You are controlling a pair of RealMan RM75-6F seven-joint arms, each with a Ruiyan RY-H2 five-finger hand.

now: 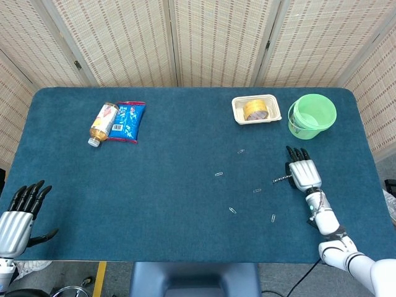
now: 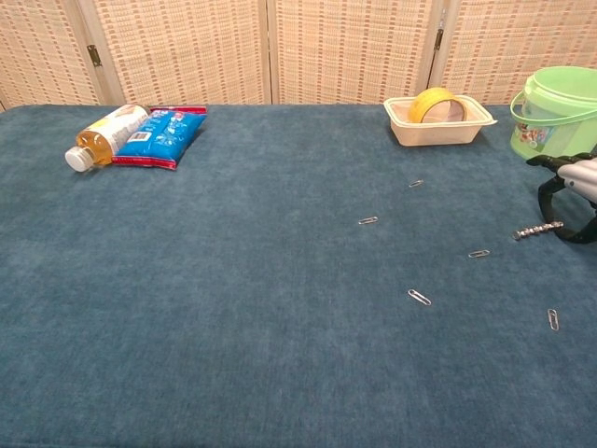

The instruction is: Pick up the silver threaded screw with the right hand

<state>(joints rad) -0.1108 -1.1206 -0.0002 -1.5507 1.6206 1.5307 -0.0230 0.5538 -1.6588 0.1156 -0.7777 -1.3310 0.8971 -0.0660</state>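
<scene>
No readable writing: print on the blue snack packet point(image 1: 129, 121) and bottle point(image 1: 103, 122) label, far across the table from the right hand point(image 1: 303, 174), is too small to make out. Silver threaded screw point(image 2: 538, 229): slim, ridged, lying flat on the blue cloth, one end at the right hand's curled dark fingers point(image 2: 549, 193); whether they touch it, cannot tell. Only the head view shows the left hand point(image 1: 18, 218), fingers spread, holding nothing.
</scene>
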